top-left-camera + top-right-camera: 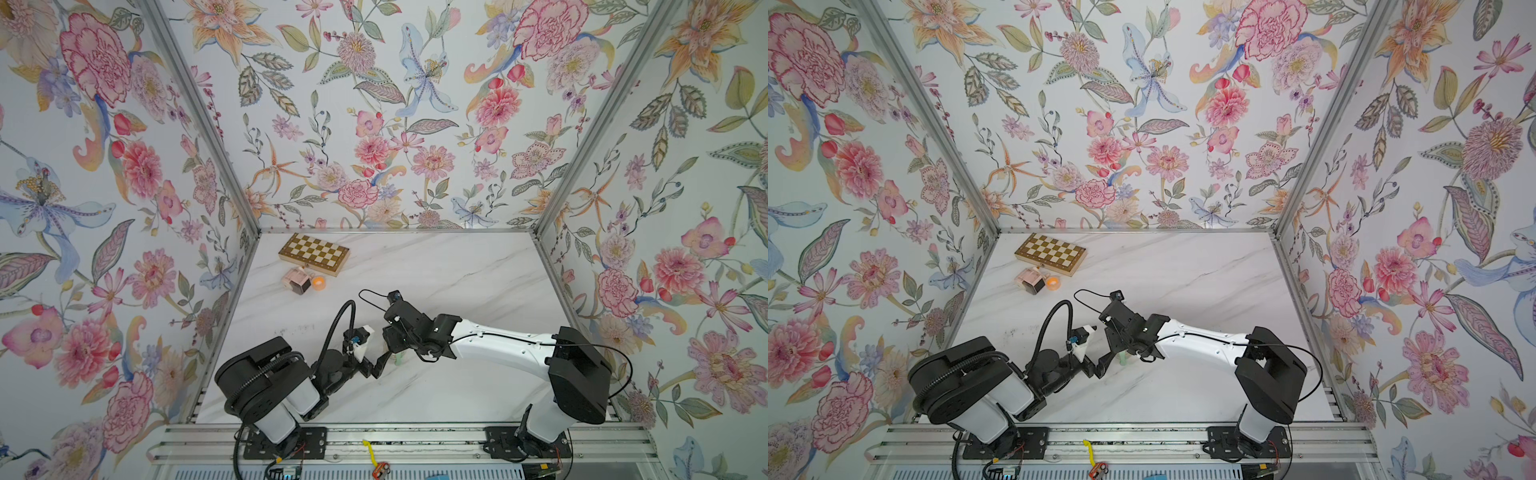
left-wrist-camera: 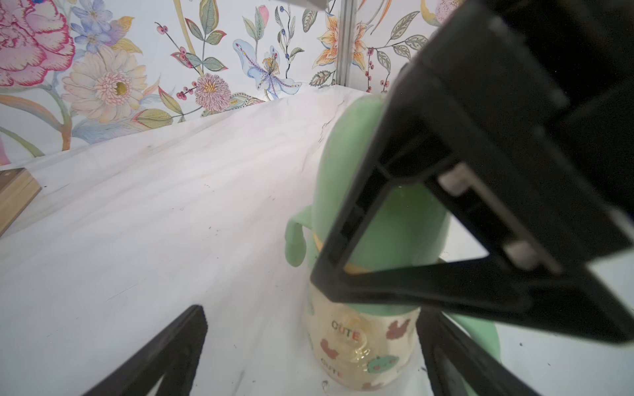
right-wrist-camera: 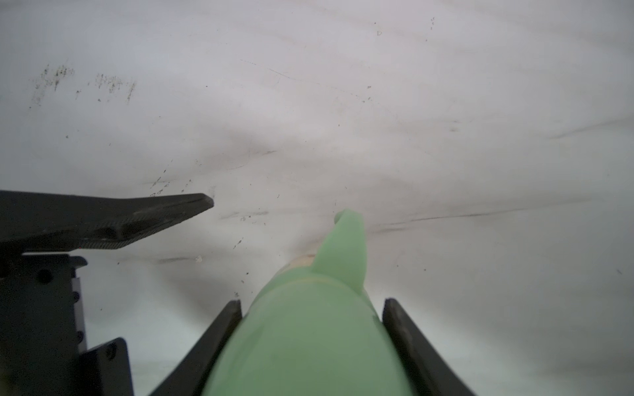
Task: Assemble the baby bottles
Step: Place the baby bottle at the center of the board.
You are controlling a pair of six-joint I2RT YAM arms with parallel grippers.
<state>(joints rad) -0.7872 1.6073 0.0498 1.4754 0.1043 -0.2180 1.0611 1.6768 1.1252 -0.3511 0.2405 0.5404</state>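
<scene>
Right wrist view: right jaws clamped on either side of the pale green dome cap [image 3: 308, 343], which sits atop the pale cream bottle body [image 2: 360, 343] standing upright on the counter [image 1: 457, 270], front-centre, with handle ring [image 2: 295, 243] and yellow collar [image 2: 355, 269] just under the cap. Left jaws spread wide short of the body, gripping nothing. Farther back, left side: pink-and-brown cube bottle [image 1: 297, 280], orange ball [image 1: 318, 283], then chessboard [image 1: 313, 253].

White-shelled arms [image 1: 498, 345], black joints [image 1: 579, 374], looping black cables [image 1: 347, 306], bolted black base plates [image 1: 496, 440].
</scene>
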